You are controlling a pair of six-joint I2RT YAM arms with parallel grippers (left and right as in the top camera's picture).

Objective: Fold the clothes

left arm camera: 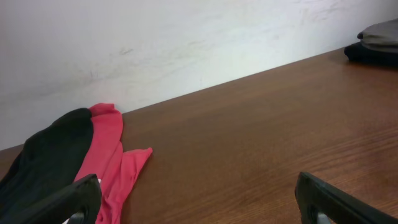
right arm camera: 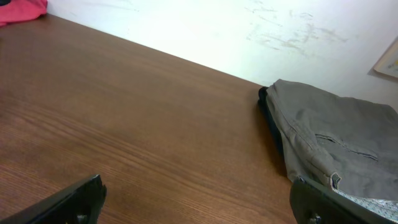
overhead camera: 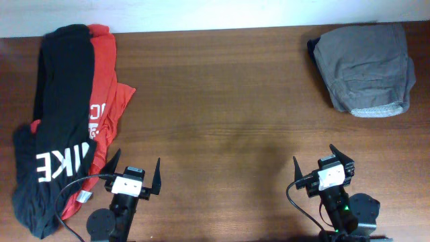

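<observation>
So the clothes are bunched up at the left edge of the table [overhead camera: 222, 101]. The black NIKE shirt [overhead camera: 57, 134] lies on top of the red shirt [overhead camera: 104, 74], with its long axis running near to far. The left end effector [overhead camera: 138, 163] sits just to the right of the pile's near end with its fingers spread wide, so that arm is clearly the closer one. The right end effector [overhead camera: 316, 160] is wide too, but well apart from the pile. Nothing's in the way. The grey garment [overhead camera: 366, 67] sits folded at far right.
</observation>
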